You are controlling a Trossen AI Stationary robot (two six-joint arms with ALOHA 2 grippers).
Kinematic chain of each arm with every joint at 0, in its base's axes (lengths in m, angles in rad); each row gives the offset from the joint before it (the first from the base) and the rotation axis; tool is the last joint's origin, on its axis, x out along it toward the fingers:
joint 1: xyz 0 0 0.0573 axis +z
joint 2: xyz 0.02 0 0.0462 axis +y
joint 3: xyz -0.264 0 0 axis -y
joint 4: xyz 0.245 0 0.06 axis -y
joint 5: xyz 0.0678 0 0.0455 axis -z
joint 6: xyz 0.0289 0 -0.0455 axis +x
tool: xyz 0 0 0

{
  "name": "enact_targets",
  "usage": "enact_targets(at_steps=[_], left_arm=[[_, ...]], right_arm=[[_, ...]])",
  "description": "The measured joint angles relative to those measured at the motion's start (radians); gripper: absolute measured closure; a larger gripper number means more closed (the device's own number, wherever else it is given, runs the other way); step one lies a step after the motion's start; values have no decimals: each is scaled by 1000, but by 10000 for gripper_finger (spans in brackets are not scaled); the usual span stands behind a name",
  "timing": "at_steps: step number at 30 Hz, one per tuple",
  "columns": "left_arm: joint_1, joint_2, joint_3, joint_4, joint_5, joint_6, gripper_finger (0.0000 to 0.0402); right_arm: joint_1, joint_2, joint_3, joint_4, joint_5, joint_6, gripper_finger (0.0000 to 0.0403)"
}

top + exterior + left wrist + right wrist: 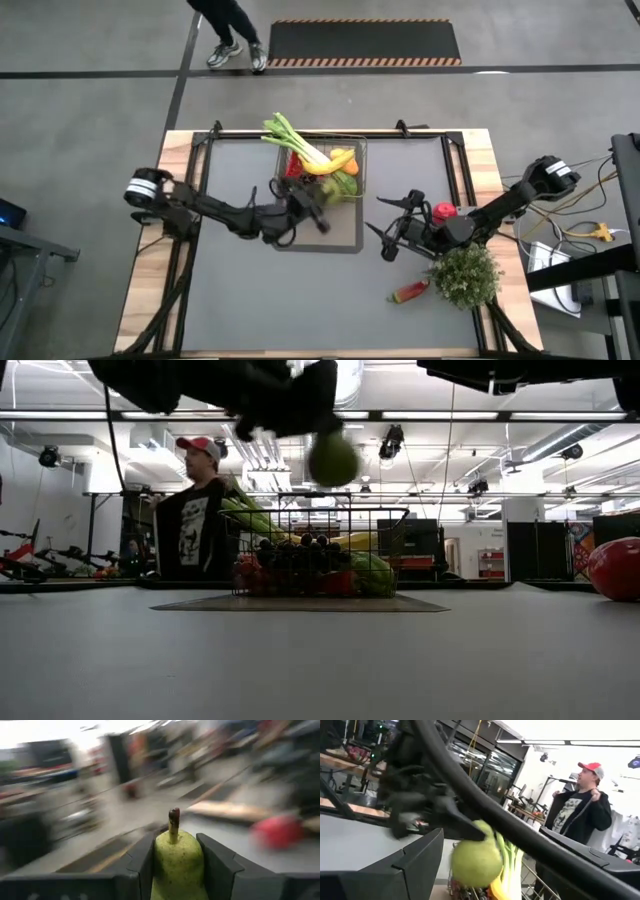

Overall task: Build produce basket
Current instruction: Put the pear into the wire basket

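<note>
While the left gripper (318, 203) clamps a green pear (178, 865) between its fingers, stem pointing up, it hangs in the air above the wire basket (318, 552). Already inside the basket lie a leek (297, 141), a banana (341, 159) and dark grapes (300, 543). Off to the right, the right gripper (384, 234) waits with its fingers spread and empty, near a red apple (444, 211) and a leafy plant (466, 275).

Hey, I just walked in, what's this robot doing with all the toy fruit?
It is filling a wire basket with produce. The left end effector is shut on a green pear and holds it above the basket, which already holds a leek and a banana. The right end effector waits open near a red apple.
</note>
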Motion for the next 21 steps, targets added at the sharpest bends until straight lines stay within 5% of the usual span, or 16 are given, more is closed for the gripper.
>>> enact_targets(at_steps=[4,6,21], left_arm=[[37,-60,0,-281,-253,-58,295],[62,-78,0,-372,-295,-109,295],[262,-62,-1,-469,-226,-216,296]], right_arm=[[0,-5,0,-8,-2,7,94],[0,-5,0,-9,-2,7,95],[0,-4,0,-16,-4,26,101]])
